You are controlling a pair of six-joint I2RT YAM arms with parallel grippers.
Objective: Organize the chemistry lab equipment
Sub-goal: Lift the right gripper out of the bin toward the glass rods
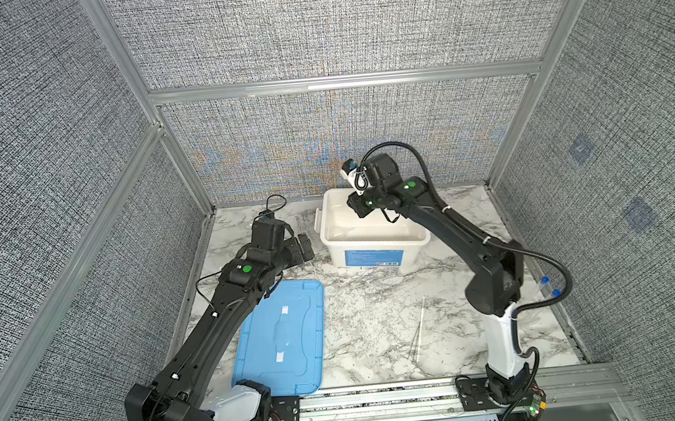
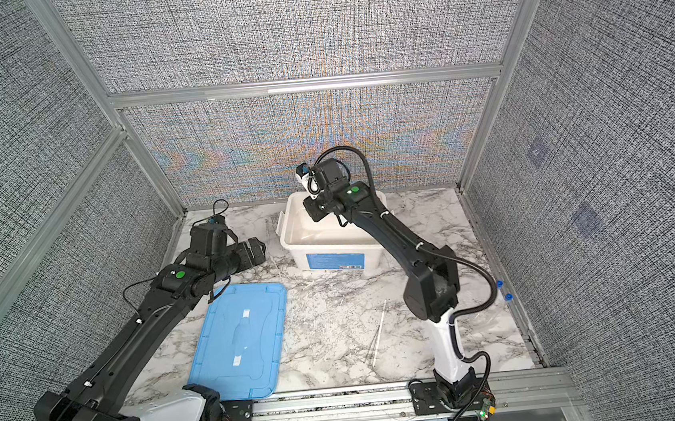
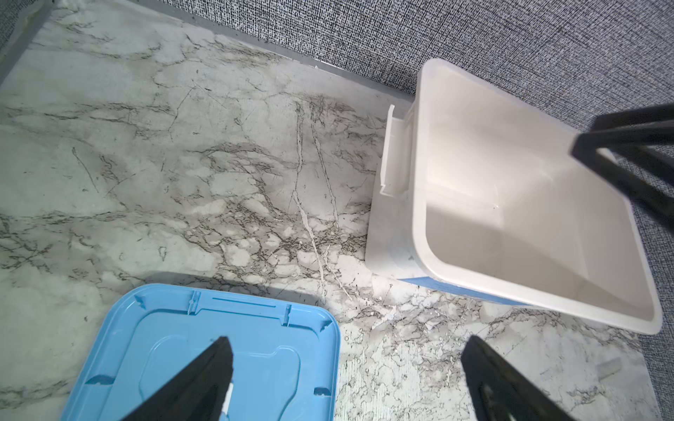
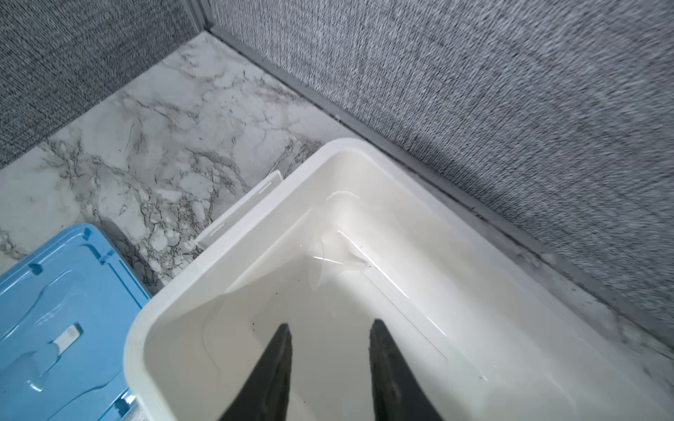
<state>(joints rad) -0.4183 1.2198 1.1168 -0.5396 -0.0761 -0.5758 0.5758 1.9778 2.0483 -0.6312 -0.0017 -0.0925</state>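
Right pincer (image 4: 332, 324) over the white tub (image 4: 135, 328), jaws partly apart, nothing between. Left pincer (image 3: 346, 340) wide open, empty, above the desk (image 3: 146, 145) between blue lid (image 3: 164, 328) and tub. Thin clear rods (image 1: 421, 329) lying on desk; blue-capped tubes (image 1: 546, 281) at desk edge, partly behind right arm.

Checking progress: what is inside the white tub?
A small clear piece lies in a corner of the tub; the right hand hovers above, open and empty. The floor beneath its fingers is in view.
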